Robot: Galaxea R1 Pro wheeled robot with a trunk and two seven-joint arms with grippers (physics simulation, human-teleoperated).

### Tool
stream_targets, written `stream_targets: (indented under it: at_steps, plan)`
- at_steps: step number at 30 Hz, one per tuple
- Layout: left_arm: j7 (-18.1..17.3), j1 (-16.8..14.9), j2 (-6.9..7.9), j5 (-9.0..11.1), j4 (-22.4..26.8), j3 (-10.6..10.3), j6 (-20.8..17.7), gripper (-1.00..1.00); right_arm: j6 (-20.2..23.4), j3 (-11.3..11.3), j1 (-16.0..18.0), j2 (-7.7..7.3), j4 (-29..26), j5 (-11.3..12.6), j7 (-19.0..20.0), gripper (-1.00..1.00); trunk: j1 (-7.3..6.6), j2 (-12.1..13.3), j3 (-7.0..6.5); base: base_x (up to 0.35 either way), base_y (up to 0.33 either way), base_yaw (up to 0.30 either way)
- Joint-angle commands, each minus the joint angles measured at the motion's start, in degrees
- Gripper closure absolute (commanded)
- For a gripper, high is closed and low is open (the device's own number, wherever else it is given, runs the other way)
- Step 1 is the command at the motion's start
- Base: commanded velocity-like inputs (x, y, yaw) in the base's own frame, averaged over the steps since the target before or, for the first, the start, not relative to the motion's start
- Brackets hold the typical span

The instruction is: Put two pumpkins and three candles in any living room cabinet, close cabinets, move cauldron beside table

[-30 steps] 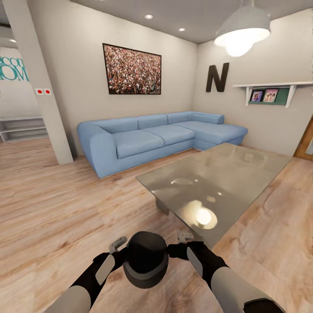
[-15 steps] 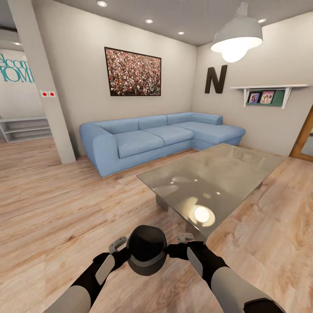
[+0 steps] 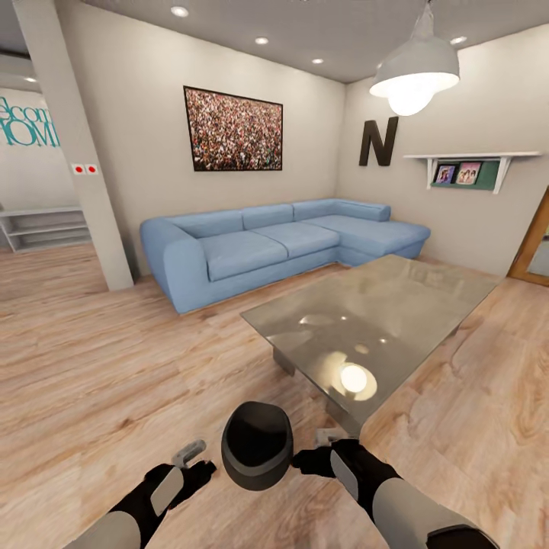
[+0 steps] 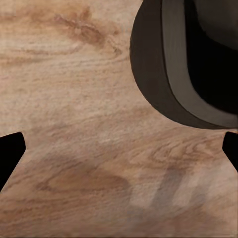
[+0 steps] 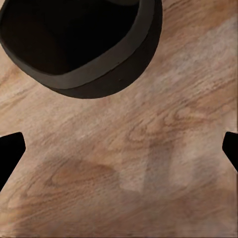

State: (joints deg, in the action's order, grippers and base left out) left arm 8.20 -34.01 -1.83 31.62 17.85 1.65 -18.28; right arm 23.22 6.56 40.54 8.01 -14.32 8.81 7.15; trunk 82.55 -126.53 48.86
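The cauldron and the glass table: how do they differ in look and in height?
The cauldron is black, round and dull; the glass table is flat, rectangular and shiny, mirroring the lamp. The cauldron sits low on the wood floor; the table top stands raised on a base. Both rest on that floor, close together, near the table's corner.

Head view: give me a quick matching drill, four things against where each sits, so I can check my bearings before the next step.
Things:
1. cauldron
2. glass table
3. blue sofa
4. letter N

Places:
A. along the far wall, under the framed picture
B. on the wood floor between the two grippers
C. on the right wall, above the sofa's corner
D. ahead and right of the cauldron

Pairs: 1-B, 2-D, 3-A, 4-C
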Motion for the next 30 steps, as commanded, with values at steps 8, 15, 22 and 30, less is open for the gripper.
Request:
stream_targets:
  at_steps: [8, 15, 22, 30]
  plan:
    - [0.33, 0.07, 0.22, 0.39, -10.29, 0.03, 2.22, -1.0, -0.3, 0.61, -0.39, -1.19, 8.39, 0.31, -1.39, -1.0, -1.78, 3.2, -1.39, 0.0, 0.0, 0.0]
    - [0.07, 0.57, -0.33, 0.3, -17.13, -0.05, 7.64, -1.0, -8.73, 0.73, -4.91, -1.63, 13.04, 0.1, -6.86, -1.0, -2.87, 5.2, -2.48, 0.0, 0.0, -0.094]
    - [-0.02, 0.86, 0.06, 0.2, -17.26, -0.06, 7.82, -1.0, -11.57, 0.74, -6.31, -2.73, 13.02, 0.15, -7.49, -1.0, -2.87, 5.2, -2.92, 0.0, 0.0, -0.217]
    - [-0.02, 0.88, -0.04, 0.07, -17.24, -0.06, 7.74, -1.0, -13.95, 0.72, -6.42, -2.91, 13.1, 0.38, -7.5, -1.0, -4.19, 7.61, -4.51, 0.0, 0.0, -0.219]
